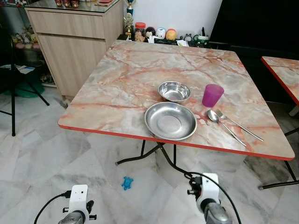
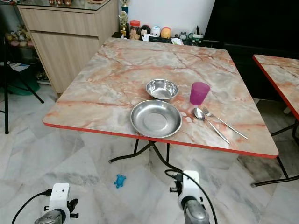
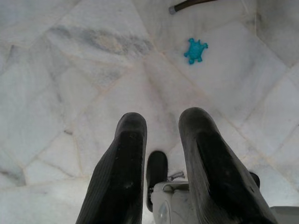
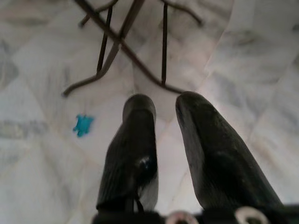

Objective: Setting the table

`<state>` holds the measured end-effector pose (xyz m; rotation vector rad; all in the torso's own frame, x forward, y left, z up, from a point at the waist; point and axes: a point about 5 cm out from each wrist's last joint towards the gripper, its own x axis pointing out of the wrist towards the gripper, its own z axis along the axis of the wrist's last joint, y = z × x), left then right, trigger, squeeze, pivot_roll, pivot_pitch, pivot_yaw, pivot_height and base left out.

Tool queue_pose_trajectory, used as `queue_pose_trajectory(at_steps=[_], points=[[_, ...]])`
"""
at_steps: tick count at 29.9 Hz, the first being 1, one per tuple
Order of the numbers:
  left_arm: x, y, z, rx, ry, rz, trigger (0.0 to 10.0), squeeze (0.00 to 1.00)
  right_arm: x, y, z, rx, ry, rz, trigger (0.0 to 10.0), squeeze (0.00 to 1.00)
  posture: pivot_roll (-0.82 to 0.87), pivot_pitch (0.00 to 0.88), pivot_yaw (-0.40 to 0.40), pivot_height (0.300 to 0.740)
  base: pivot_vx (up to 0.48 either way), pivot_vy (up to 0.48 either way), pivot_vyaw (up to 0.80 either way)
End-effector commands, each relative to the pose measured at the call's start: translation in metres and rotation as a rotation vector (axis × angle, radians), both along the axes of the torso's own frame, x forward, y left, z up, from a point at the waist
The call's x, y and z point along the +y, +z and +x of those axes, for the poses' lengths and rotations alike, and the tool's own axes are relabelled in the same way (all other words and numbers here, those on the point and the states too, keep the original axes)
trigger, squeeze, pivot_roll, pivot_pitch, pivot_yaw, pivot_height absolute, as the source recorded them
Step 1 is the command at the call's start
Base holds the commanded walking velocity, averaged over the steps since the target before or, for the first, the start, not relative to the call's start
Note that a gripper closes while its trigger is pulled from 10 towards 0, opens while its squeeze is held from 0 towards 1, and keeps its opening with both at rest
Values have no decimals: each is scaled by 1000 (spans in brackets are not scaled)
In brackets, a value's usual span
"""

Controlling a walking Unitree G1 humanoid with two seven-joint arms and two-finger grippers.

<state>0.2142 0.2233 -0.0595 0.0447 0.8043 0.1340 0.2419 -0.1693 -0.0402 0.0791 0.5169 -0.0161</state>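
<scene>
On the marble-patterned table point(image 1: 126, 70) a wide steel plate point(image 1: 170, 121) lies near the red front edge. A small steel bowl point(image 1: 174, 91) stands just behind it. A purple cup point(image 1: 212, 95) stands upright to the right of the bowl. In front of the cup a spoon point(image 1: 224, 122) and a fork point(image 1: 239, 125) lie side by side, right of the plate. Both arms hang low in front of the table, over the floor. My left gripper point(image 3: 162, 122) and right gripper point(image 4: 164, 105) point at the tiles, fingers slightly apart with nothing between them.
A small blue turtle toy point(image 1: 127, 182) lies on the white tiles near the table's black folding legs point(image 1: 159, 154). A wooden cabinet point(image 1: 70, 37) stands at the back left, a second table point(image 1: 282, 70) at the right. Knick-knacks point(image 1: 159, 33) line a low shelf behind.
</scene>
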Motion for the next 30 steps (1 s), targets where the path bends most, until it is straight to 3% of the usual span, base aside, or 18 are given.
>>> queue_pose_trajectory(at_steps=[1, 11, 13, 21, 27, 30], points=[[0, -2, -3, 0, 7, -2, 10000, 0, -3, 13, 7, -117, -17, -16, 10000, 0, 184, 0, -110, 740, 0, 0, 0], [1, -1, -3, 1, 2, 4, 10000, 0, 7, 47, -7, -384, -5, -75, 10000, 0, 179, 0, -106, 740, 0, 0, 0], [1, -1, -3, -1, 4, 4, 10000, 0, 6, 57, -2, -428, -29, -68, 10000, 0, 179, 0, -106, 740, 0, 0, 0], [4, 1, -1, -15, 37, 2, 10000, 0, 14, 123, 61, -610, -32, -14, 10000, 0, 181, 0, -109, 740, 0, 0, 0], [10, 1, -2, -20, 62, 13, 10000, 0, 14, 132, 68, -632, -40, -16, 10000, 0, 187, 0, -113, 740, 0, 0, 550], [12, 1, -4, -20, 71, 16, 10000, 0, 14, 128, 66, -606, -51, 35, 10000, 0, 186, 0, -110, 740, 0, 0, 256]])
